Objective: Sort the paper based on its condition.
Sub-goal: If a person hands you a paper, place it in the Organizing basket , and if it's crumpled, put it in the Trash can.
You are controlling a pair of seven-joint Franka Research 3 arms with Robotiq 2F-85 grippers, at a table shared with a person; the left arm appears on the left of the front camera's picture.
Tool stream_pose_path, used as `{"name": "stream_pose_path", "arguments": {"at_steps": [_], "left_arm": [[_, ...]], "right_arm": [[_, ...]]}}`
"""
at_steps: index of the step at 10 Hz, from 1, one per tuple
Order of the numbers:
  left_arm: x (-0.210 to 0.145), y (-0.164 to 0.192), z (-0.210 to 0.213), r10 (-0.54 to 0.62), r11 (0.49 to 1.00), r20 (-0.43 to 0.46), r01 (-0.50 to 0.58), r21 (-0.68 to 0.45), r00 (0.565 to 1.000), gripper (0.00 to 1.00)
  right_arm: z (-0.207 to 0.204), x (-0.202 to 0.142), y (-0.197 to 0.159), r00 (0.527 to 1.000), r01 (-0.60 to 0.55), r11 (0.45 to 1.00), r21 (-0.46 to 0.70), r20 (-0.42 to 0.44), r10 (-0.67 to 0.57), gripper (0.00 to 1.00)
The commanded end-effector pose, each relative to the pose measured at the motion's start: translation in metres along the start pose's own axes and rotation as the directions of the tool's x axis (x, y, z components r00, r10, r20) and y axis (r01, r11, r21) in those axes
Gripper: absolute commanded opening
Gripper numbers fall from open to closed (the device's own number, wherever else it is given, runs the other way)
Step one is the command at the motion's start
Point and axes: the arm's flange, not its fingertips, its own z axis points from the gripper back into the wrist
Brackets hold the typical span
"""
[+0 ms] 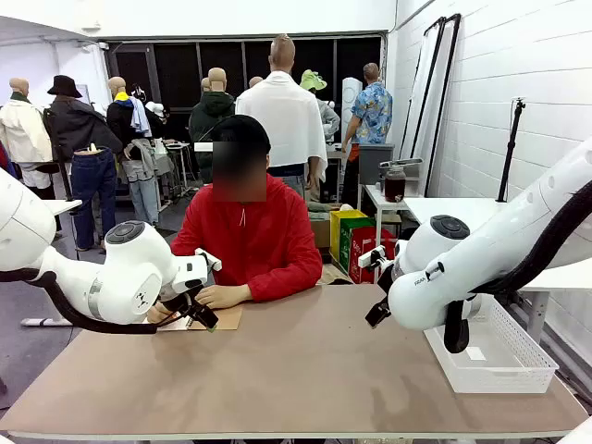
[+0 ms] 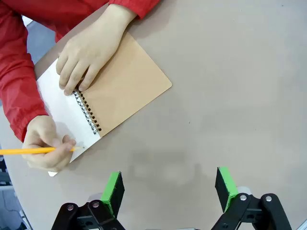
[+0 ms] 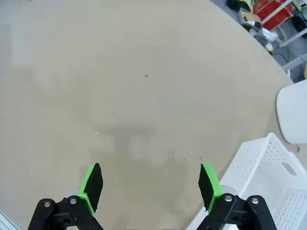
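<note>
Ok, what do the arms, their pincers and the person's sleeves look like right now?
The left arm and right arm are glossy white rounded shells with dark grey joint caps and thick black cables alongside. The left pincer and right pincer are black with bright green pads. The person wears long red sleeves.

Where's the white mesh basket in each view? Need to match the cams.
Front view: white mesh basket at lower right, at the table's right end.
Right wrist view: white mesh basket in the bottom right corner, at the table's edge.
Left wrist view: looks at the notebook under a person's hand instead.
Shared landmark: the brown tabletop.
</note>
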Motion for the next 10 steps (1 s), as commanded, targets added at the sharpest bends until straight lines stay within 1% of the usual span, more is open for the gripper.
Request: {"name": "stream_pose_path", "arguments": {"at_steps": [1, 10], "left_arm": [[0.0000, 0.0000, 0.0001, 0.000, 1.000, 0.000, 0.000, 0.000, 1.000, 1.00], [0.0000, 0.0000, 0.0001, 0.000, 1.000, 0.000, 0.000, 0.000, 1.000, 1.00]], "right_arm": [[0.0000, 0.0000, 0.0000, 1.000, 0.000, 1.000, 0.000, 0.000, 0.000, 1.00], [0.0000, 0.0000, 0.0000, 1.000, 0.000, 1.000, 0.000, 0.000, 0.000, 1.00]]}}
